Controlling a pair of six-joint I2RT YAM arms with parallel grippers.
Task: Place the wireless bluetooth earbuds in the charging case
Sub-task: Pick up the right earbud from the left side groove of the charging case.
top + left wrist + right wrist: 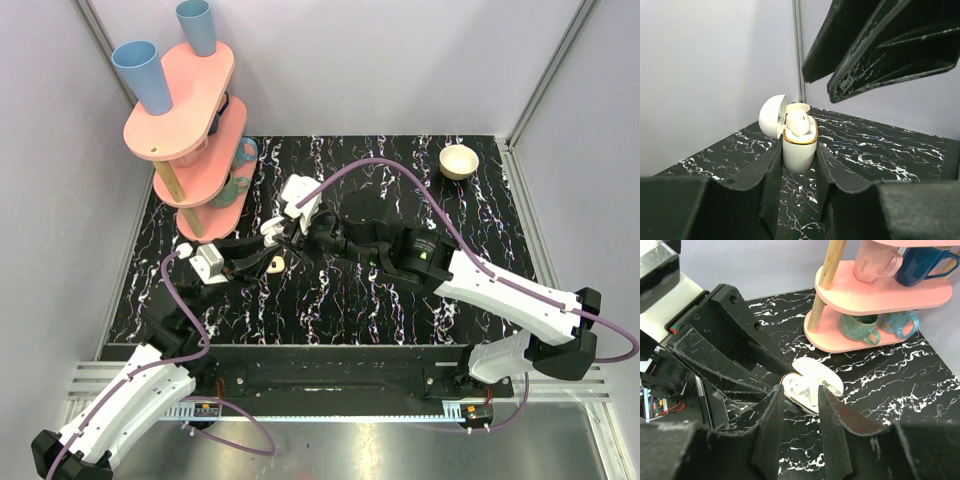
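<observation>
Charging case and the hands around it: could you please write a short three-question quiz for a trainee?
1. True or false: the lid of the case is shut.
2. Inside the case sits: A, a coin; B, an earbud; C, nothing.
3. Which hand clamps the case?
Key: 1 false; 2 B; 3 the left hand.

My top camera sits high behind the arm bases and looks down on the whole table [330, 305] from far off. The left wrist camera looks low and level past the left gripper [799, 161], very near the charging case [800, 150]. The right wrist camera looks steeply down past the right gripper [800, 392]. I see that case in all three.
</observation>
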